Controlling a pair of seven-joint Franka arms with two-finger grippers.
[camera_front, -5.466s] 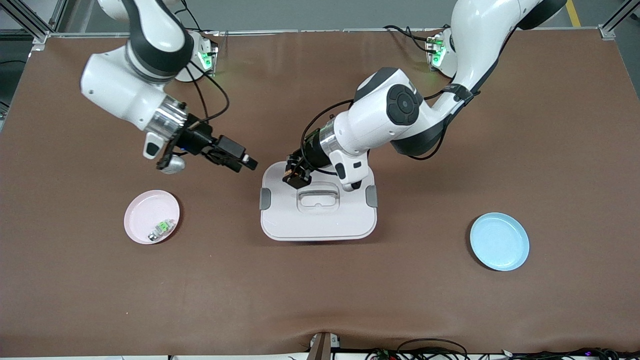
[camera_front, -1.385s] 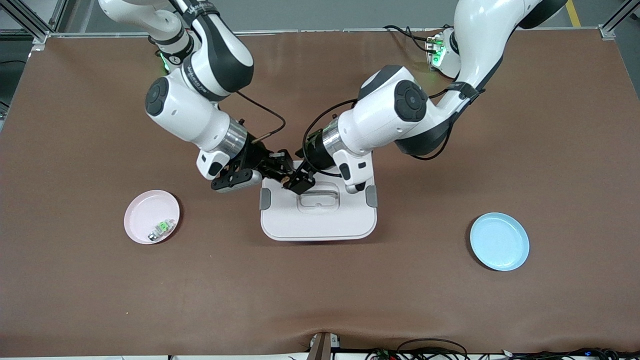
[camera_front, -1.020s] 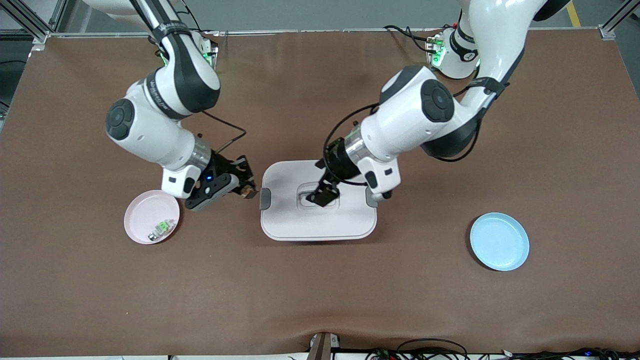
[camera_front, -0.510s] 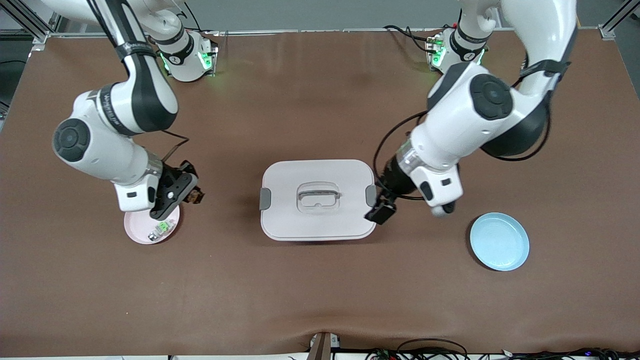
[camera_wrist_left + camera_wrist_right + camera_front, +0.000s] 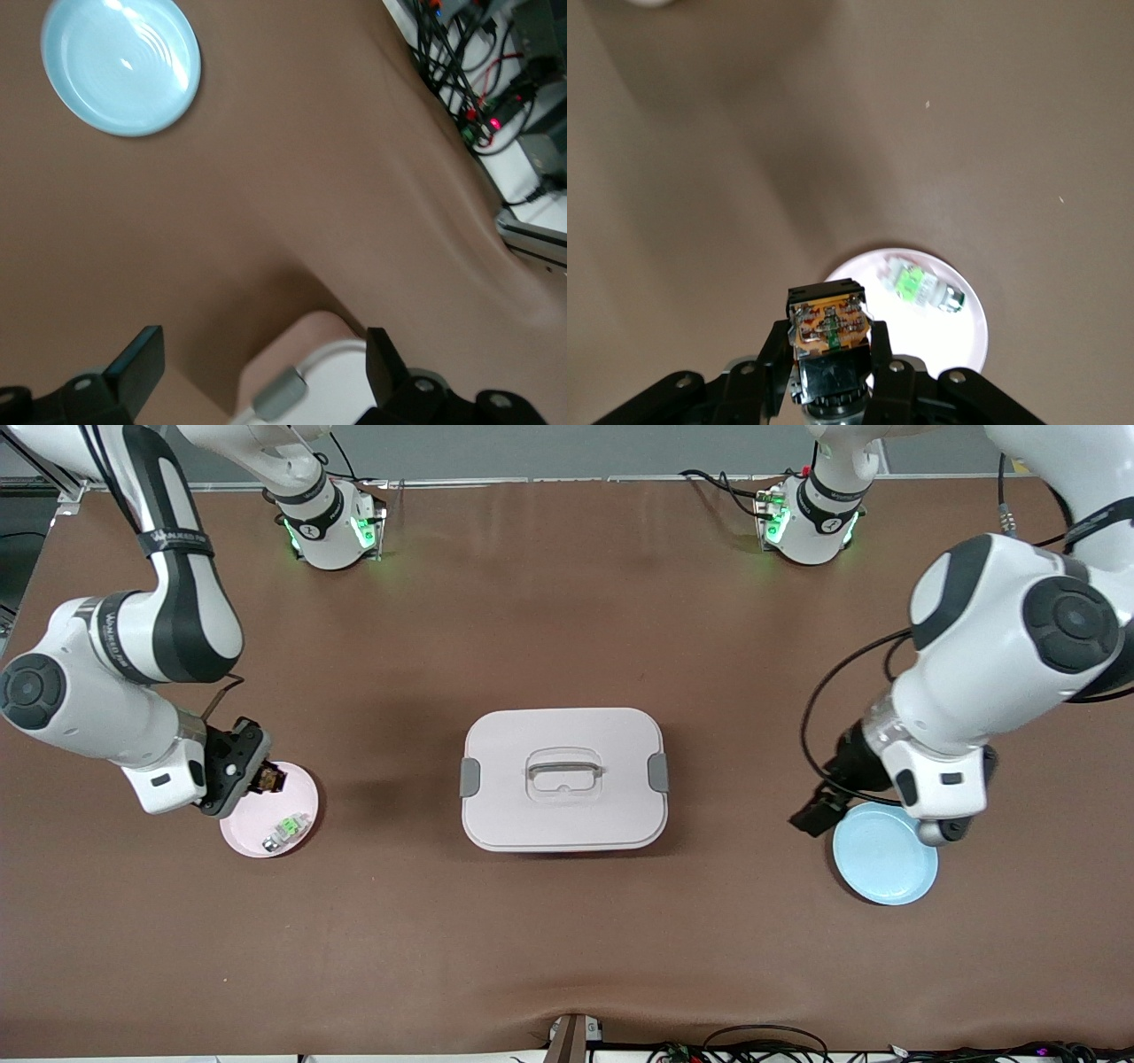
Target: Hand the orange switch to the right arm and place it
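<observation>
The orange switch (image 5: 268,778), a tiny black block with an orange face, is held in my right gripper (image 5: 263,779) just over the edge of the pink plate (image 5: 248,837) at the right arm's end of the table. In the right wrist view the fingers (image 5: 888,363) clamp the switch (image 5: 828,320) above the pink plate (image 5: 957,341). My left gripper (image 5: 811,816) is open and empty, over the table beside the blue plate (image 5: 886,859). In the left wrist view the left gripper (image 5: 261,367) is wide open with nothing between its fingers.
A green-and-clear small part (image 5: 285,830) lies on the pink plate, also seen in the right wrist view (image 5: 921,288). A white lidded box (image 5: 567,819) stands mid-table; its corner (image 5: 328,381) and the blue plate (image 5: 120,64) show in the left wrist view.
The arms have drawn apart from over the box. My right gripper has carried the switch to the pink plate. My empty left gripper has swung to the blue plate.
</observation>
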